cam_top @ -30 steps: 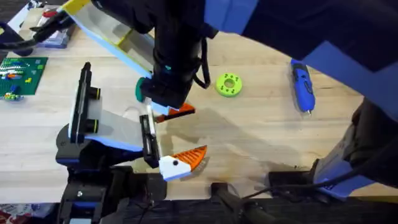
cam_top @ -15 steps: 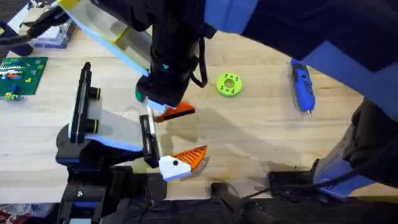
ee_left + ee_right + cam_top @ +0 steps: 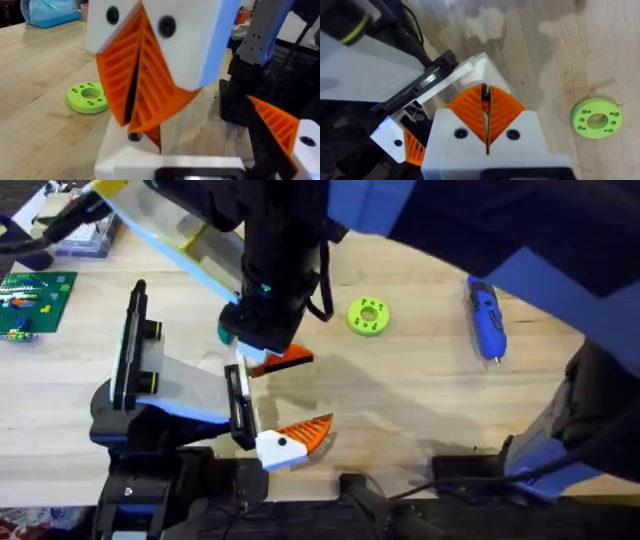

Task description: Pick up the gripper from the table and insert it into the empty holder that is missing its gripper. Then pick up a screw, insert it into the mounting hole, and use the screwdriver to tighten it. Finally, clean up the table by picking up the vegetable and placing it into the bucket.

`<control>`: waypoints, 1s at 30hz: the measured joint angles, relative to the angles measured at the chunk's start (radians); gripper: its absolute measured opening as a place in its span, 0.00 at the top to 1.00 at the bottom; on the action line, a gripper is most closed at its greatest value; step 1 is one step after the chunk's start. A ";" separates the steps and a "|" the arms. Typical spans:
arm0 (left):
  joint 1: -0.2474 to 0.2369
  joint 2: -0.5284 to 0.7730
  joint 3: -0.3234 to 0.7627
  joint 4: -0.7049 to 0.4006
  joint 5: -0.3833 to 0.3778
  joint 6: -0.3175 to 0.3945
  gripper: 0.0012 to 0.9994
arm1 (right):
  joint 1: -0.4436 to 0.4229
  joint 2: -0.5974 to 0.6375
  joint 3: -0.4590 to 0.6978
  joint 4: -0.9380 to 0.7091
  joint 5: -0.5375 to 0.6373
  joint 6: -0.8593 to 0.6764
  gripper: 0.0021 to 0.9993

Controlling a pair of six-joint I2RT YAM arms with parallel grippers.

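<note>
My right gripper points down next to the holder's black slotted end-plate. It is shut on a small black screw above the loose gripper, whose orange finger sticks out to the right. In the right wrist view my pads pinch the screw, and the loose gripper's white base sits against the end-plate. From low down, the left wrist view shows the right gripper above that base's open hole. A matching gripper sits at the plate's near end. The blue screwdriver lies far right. A dark green bit, possibly the vegetable, peeks beside the arm. The bucket is out of view.
A yellow-green ring lies right of the right arm. The taller black plate with yellow rings stands left of the holder's grey body. A green circuit board lies far left. A long pale piece with a yellow end is at the back.
Between one second and half a second ago, the right gripper shifted slightly left and away. Nothing has visibly moved since.
</note>
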 joint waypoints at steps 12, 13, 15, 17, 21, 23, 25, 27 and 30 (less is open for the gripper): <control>0.000 0.000 0.000 -0.001 0.003 -0.002 0.01 | 0.023 0.015 0.000 -0.005 0.005 0.000 1.00; 0.000 0.000 0.000 -0.001 0.003 -0.006 0.01 | 0.023 0.017 0.000 -0.005 0.005 0.000 1.00; 0.000 0.000 0.000 -0.001 0.004 -0.008 0.01 | 0.023 0.017 0.000 -0.008 0.005 0.000 1.00; 0.000 0.000 0.000 -0.002 0.004 -0.008 0.01 | 0.023 0.017 0.000 -0.008 0.004 0.000 1.00; 0.000 0.000 0.000 -0.001 0.004 -0.008 0.01 | 0.023 0.017 0.000 -0.008 0.004 0.000 1.00; 0.000 0.000 0.000 -0.002 0.004 -0.008 0.01 | 0.023 0.017 0.000 -0.008 0.005 0.000 1.00; 0.000 0.000 0.000 -0.001 0.004 -0.008 0.01 | 0.023 0.017 0.000 -0.008 0.005 0.000 1.00; 0.000 0.000 0.000 -0.001 0.004 -0.008 0.01 | 0.023 0.017 0.000 -0.008 0.005 0.000 1.00; 0.000 0.000 0.000 -0.001 0.004 -0.008 0.01 | 0.023 0.017 0.000 -0.009 0.005 0.000 1.00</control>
